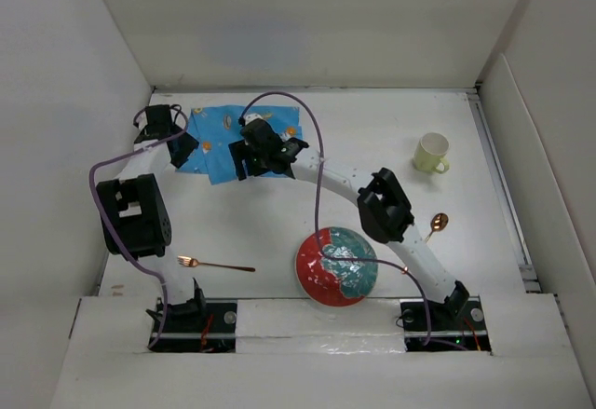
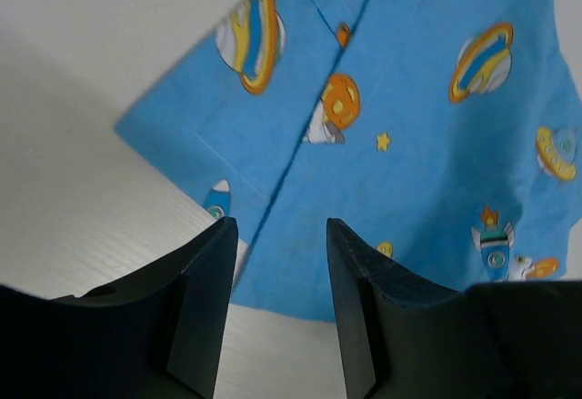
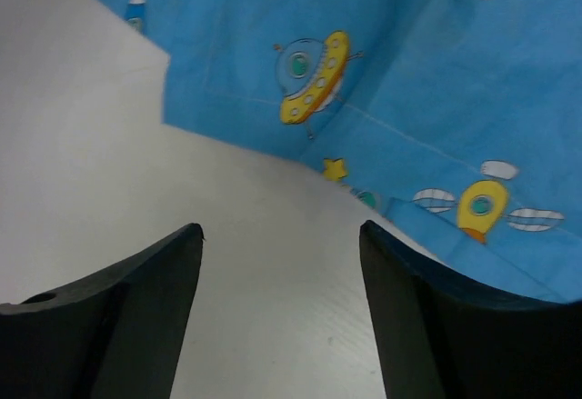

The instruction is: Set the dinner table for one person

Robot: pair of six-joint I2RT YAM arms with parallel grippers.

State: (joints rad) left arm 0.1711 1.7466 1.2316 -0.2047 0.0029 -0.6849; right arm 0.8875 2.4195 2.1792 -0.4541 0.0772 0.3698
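Observation:
The white dinner table [image 1: 372, 129] carries a blue space-print mat [image 1: 216, 144] at the back left, creased and partly folded over itself. My left gripper [image 1: 179, 150] is open at the mat's left edge; in the left wrist view the jaws [image 2: 277, 235] stand apart over the mat's edge [image 2: 427, 172], holding nothing. My right gripper [image 1: 244, 159] is open at the mat's near right part; in the right wrist view [image 3: 282, 235] it hangs over bare table [image 3: 91, 144] just short of the mat's edge [image 3: 409, 81].
A red and teal plate [image 1: 336, 266] lies at the near middle. A copper fork [image 1: 216, 265] lies to its left and a copper spoon [image 1: 436, 225] to its right. A pale yellow cup [image 1: 431, 153] stands at the back right. White walls enclose the table.

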